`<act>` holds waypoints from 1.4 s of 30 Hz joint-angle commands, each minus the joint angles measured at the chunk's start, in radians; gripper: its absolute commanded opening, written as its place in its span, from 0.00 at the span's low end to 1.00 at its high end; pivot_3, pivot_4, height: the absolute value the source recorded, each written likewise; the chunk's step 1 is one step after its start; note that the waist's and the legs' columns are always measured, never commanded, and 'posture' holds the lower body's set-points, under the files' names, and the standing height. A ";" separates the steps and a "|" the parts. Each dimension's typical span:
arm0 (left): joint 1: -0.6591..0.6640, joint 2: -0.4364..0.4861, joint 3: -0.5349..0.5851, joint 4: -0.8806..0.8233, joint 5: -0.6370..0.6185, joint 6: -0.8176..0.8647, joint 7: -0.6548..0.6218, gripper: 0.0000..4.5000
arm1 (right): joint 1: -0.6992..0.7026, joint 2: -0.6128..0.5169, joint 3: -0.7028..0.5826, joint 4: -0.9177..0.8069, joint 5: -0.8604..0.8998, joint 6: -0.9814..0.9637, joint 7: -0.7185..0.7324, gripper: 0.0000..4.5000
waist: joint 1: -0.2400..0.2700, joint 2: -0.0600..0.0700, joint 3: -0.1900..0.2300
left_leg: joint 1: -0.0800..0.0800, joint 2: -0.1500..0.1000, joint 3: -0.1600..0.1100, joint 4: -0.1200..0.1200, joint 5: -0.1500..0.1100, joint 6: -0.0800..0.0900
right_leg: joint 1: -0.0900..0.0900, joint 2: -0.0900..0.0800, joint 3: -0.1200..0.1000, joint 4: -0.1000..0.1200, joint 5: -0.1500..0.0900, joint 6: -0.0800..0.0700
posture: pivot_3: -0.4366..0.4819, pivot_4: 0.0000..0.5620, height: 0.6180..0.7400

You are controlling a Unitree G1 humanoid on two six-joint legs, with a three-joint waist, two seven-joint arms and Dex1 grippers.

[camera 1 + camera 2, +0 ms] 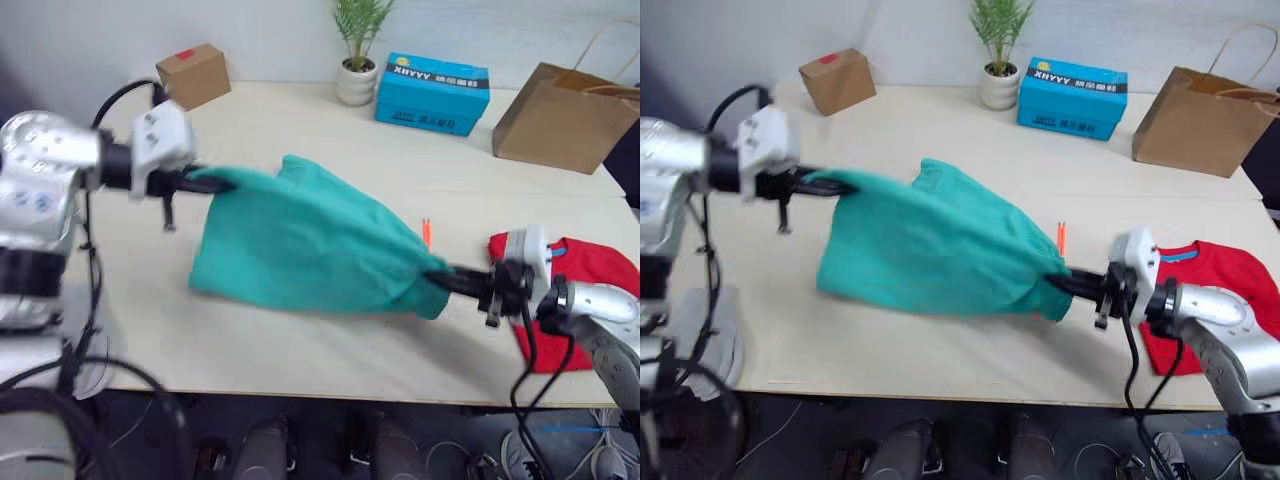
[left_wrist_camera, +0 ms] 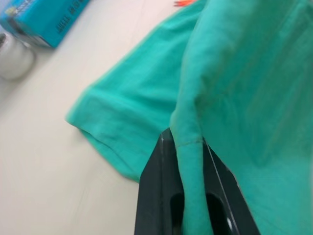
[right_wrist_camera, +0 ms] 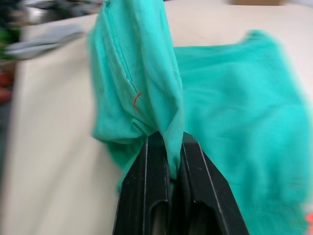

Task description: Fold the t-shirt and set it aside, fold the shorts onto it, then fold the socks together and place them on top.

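The teal shorts [image 1: 310,240] hang stretched between my two grippers above the middle of the table. My left gripper [image 1: 215,182] is shut on one corner at the upper left, and the hem runs between its black fingers [image 2: 156,196]. My right gripper [image 1: 440,275] is shut on the opposite corner at the lower right, cloth pinched between its fingers [image 3: 146,191]. An orange-red drawstring end [image 1: 426,232] pokes out beside the shorts. The folded red t-shirt [image 1: 570,300] lies at the table's right front, beside my right wrist. The socks lie at the table's left front, beside my left arm.
Along the back of the light wooden table [image 1: 330,130] stand a small cardboard box [image 1: 193,75], a potted plant [image 1: 358,60], a blue box [image 1: 432,92] and a brown paper bag [image 1: 560,115]. The table's front edge runs just below the shorts.
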 commanded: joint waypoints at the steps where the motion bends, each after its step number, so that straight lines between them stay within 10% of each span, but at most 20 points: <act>1: -0.139 -0.109 -0.037 0.289 0.139 -0.203 0.157 0.00 | -0.087 0.077 -0.012 0.070 -0.111 0.015 -0.170 0.00 | -0.011 0.000 0.000 | -0.004 0.000 0.000 0.000 0.000 0.001 | -0.004 0.000 0.000 0.000 0.000 0.000 | 0.48 0.27 1.00; 8: -0.321 -0.284 -0.137 0.699 0.397 -0.480 0.603 0.00 | -0.194 0.209 0.024 0.144 -0.272 0.045 -0.326 0.00 | -0.024 -0.001 0.000 | -0.017 0.000 0.000 0.001 0.001 0.001 | -0.017 0.000 -0.001 0.003 0.000 0.001 | 0.48 0.27 1.00; 17: -0.318 -0.355 -0.114 0.826 0.433 -0.355 0.584 0.00 | -0.188 0.277 0.024 0.100 -0.275 0.142 -0.322 0.00 | -0.036 -0.001 0.001 | -0.020 0.001 -0.001 0.006 0.002 0.001 | -0.018 0.002 -0.001 0.005 0.000 0.001 | 0.48 0.27 1.00; 24: -0.308 -0.339 0.003 0.810 0.379 -0.415 0.691 0.48 | -0.189 0.258 -0.041 0.070 -0.256 0.130 -0.282 0.48 | -0.035 -0.001 0.001 | -0.021 0.000 -0.002 0.010 0.001 0.002 | -0.019 0.000 -0.001 0.008 0.000 0.001 | 0.48 0.27 1.00; 31: -0.273 -0.217 0.164 0.756 0.266 -0.476 0.659 0.96 | -0.163 0.106 -0.157 -0.014 -0.181 0.132 -0.118 1.00 | -0.036 -0.001 0.001 | -0.022 0.000 -0.002 0.013 0.001 0.003 | -0.020 -0.001 -0.002 0.010 0.000 0.001 | 0.48 0.27 1.00; 33: -0.235 -0.190 0.184 0.719 0.236 -0.515 0.581 1.00 | -0.144 0.075 -0.113 -0.064 -0.191 0.106 -0.047 1.00 | -0.039 -0.001 0.001 | -0.022 0.001 -0.002 0.013 0.001 0.002 | -0.019 0.000 -0.002 0.010 0.000 0.001 | 0.48 0.27 1.00; 37: 0.003 -0.179 0.177 0.461 0.023 -0.519 -0.015 1.00 | -0.095 0.126 0.060 -0.189 -0.251 0.038 0.009 1.00 | -0.039 0.000 0.000 | -0.018 0.001 -0.001 0.013 0.000 0.001 | -0.017 0.000 -0.001 0.012 0.000 0.001 | 0.48 0.27 1.00; 42: 0.250 -0.181 0.093 0.174 0.117 -0.449 0.060 1.00 | -0.092 0.195 0.286 -0.152 -0.562 -0.076 -0.132 1.00 | -0.037 0.000 0.000 | -0.020 0.001 -0.001 0.016 0.000 0.001 | -0.018 0.001 0.000 0.013 0.000 0.000 | 0.48 0.27 1.00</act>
